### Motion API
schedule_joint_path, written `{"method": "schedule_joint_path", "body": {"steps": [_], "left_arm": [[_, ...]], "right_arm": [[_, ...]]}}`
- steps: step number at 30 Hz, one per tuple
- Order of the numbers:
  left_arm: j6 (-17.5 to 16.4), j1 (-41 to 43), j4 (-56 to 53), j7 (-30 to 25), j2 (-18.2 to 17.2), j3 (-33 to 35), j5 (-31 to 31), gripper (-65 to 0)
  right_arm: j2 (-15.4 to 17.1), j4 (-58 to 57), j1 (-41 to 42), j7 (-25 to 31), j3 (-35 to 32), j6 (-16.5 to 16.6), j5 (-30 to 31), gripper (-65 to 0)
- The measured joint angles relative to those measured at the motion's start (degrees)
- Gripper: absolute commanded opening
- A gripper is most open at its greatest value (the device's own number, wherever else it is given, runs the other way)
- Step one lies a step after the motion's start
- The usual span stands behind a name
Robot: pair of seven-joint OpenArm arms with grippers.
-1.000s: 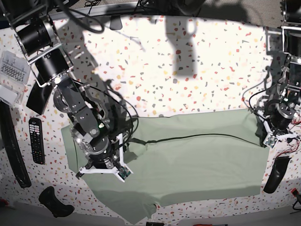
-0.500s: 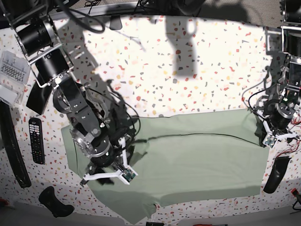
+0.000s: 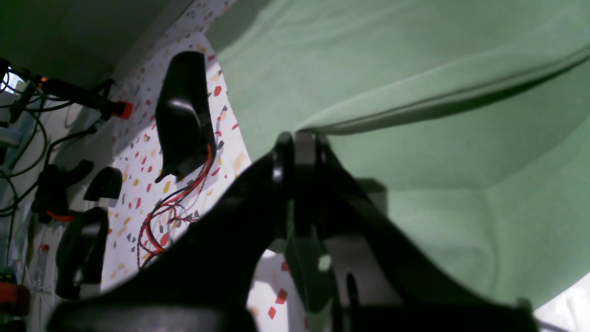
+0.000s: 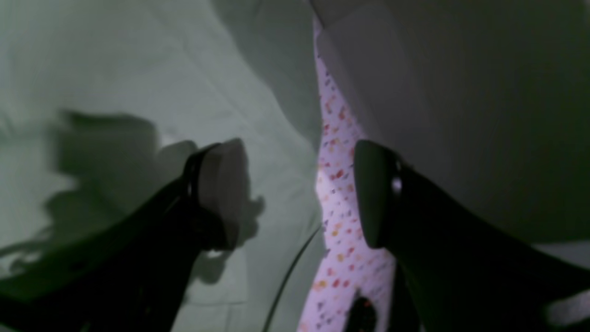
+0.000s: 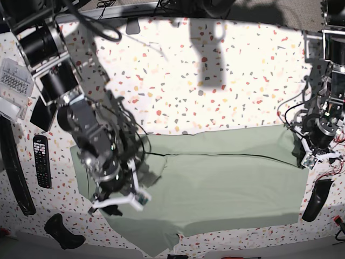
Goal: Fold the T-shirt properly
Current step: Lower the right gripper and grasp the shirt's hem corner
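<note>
The pale sage-green T-shirt (image 5: 226, 183) lies spread across the near half of the terrazzo table (image 5: 215, 91), with a long fold ridge running across it. My left gripper (image 5: 314, 155) is at the shirt's right edge in the base view. In the left wrist view it (image 3: 298, 140) is shut on a raised fold of the T-shirt (image 3: 438, 69). My right gripper (image 5: 116, 198) hangs over the shirt's left part. In the right wrist view it (image 4: 297, 193) is open and empty above the T-shirt (image 4: 115, 83) and a strip of bare table (image 4: 339, 193).
A remote control (image 5: 42, 160) and a clear plastic box (image 5: 13, 86) lie at the left edge. Black objects lie at the front left (image 5: 63, 231) and front right (image 5: 317, 198), the latter with red wires (image 3: 156, 221) beside it.
The right arm has swung toward the base view's left and front, its gripper turning over the shirt's left part. The left arm has not moved.
</note>
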Motion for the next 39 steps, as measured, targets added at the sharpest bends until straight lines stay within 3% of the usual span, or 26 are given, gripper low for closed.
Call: {"method": "schedule_joint_path", "body": {"steps": [1,2,5,6,9,12,13,20,26,31,39], "left_arm": [[0.0,0.0,0.0,0.0,0.0,0.0,0.0,-65.0],[0.0,0.0,0.0,0.0,0.0,0.0,0.0,-65.0],[0.0,0.0,0.0,0.0,-0.1,0.0,0.0,-65.0],[0.0,0.0,0.0,0.0,-0.1,0.0,0.0,-65.0],[0.0,0.0,0.0,0.0,-0.1,0.0,0.0,-65.0],[0.0,0.0,0.0,0.0,-0.1,0.0,0.0,-65.0],[0.0,0.0,0.0,0.0,-0.1,0.0,0.0,-65.0],[0.0,0.0,0.0,0.0,-0.1,0.0,0.0,-65.0],[0.0,0.0,0.0,0.0,-0.1,0.0,0.0,-65.0],[0.0,0.0,0.0,0.0,-0.1,0.0,0.0,-65.0],[0.0,0.0,0.0,0.1,-0.1,0.0,0.0,-65.0]], "right_arm": [[-0.3,0.0,0.6,-2.7,0.1,0.9,2.2,-29.0],[-0.5,0.1,0.9,-3.8,0.2,4.0,3.4,-29.0],[-0.5,0.7,0.7,-4.3,0.1,18.6,5.2,-29.0],[-0.5,1.4,0.5,-4.5,0.0,21.7,5.5,-29.0],[-0.3,4.0,0.6,-8.3,-0.1,26.6,10.2,-29.1],[-0.1,5.8,1.0,-11.8,-0.1,33.9,14.9,-29.1],[-0.2,5.8,1.0,-12.3,-0.1,34.7,17.2,-29.1],[0.2,5.7,0.4,-14.9,-5.1,34.7,15.9,-29.1],[0.5,1.5,0.7,-7.9,-10.7,34.6,8.0,-29.1],[-0.5,-2.4,2.8,-8.0,-11.9,30.3,4.2,-29.1],[-2.3,-9.9,7.6,-6.6,-11.8,30.2,5.9,-29.1]]}}
